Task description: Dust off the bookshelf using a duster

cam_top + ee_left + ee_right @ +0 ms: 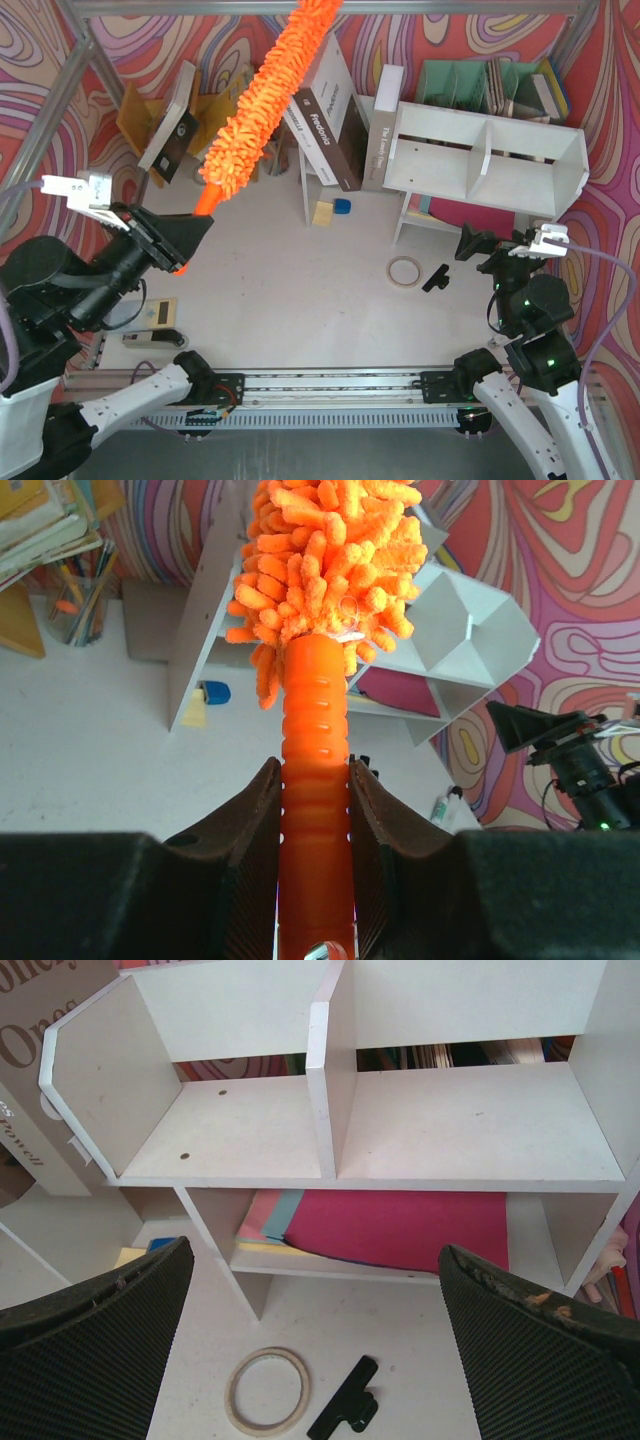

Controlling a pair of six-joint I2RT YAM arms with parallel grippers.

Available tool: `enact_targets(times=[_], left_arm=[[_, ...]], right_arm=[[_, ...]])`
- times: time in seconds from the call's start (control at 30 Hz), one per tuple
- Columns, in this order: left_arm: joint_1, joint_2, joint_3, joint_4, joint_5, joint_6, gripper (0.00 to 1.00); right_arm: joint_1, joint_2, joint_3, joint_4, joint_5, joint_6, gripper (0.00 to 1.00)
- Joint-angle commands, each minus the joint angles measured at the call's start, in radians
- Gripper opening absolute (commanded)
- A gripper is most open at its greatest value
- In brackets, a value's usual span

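The orange duster (262,100) rises slanted from low left up to the back wall, its shaggy head (330,560) high above the table and well left of the bookshelf. My left gripper (180,245) is shut on its ribbed handle (315,710), both pads pressed against the sides. The white bookshelf (530,170) stands at the right, its two open compartments split by a middle divider. My right gripper (482,248) hovers just in front of the bookshelf (230,1130), open wide (315,1250), nothing between its fingers.
A tape ring (267,1390) and a black clip (345,1412) lie on the table below the right gripper. Pink and blue sheets (400,1225) sit under the shelf. Leaning books (325,120) and a mint-green organizer (480,85) stand at the back.
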Motion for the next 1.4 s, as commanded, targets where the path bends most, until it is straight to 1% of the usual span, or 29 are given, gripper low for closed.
enact_targets(times=[0.0,0.1,0.2,0.43,0.5,0.6,0.8,0.9,1.07,1.17,1.37], left_arm=[[0.001,-0.003,0.070,0.068,0.047,0.031,0.00],[0.001,-0.001,0.084,0.076,0.063,0.024,0.00],[0.001,0.000,0.066,0.080,0.073,0.007,0.00],[0.001,-0.003,-0.060,0.104,0.072,-0.038,0.00],[0.001,0.003,-0.076,0.104,0.068,-0.041,0.00],[0.001,0.014,-0.059,0.098,0.060,-0.028,0.00],[0.001,0.038,0.042,0.085,0.029,0.017,0.00],[0.001,0.038,0.053,0.116,0.055,0.015,0.00],[0.001,0.027,0.015,0.183,0.121,-0.025,0.00],[0.001,0.023,-0.014,0.195,0.128,-0.045,0.00],[0.001,0.014,-0.124,0.230,0.132,-0.115,0.00]], right_arm=[[0.004,0.005,-0.009,0.036,0.008,-0.011,0.99],[0.004,0.002,-0.010,0.035,0.008,-0.012,0.99],[0.004,0.005,-0.009,0.036,0.009,-0.012,0.99],[0.004,0.011,-0.009,0.038,0.009,-0.010,0.99],[0.004,0.010,-0.009,0.038,0.008,-0.011,0.99],[0.003,0.010,-0.009,0.038,0.008,-0.009,0.99],[0.004,0.010,-0.010,0.040,0.006,-0.009,0.99],[0.004,0.010,-0.012,0.041,0.009,-0.010,0.99],[0.004,0.011,-0.012,0.042,0.007,-0.012,0.99],[0.004,0.011,-0.012,0.043,0.007,-0.012,0.99],[0.004,0.013,-0.011,0.042,0.009,-0.010,0.99]])
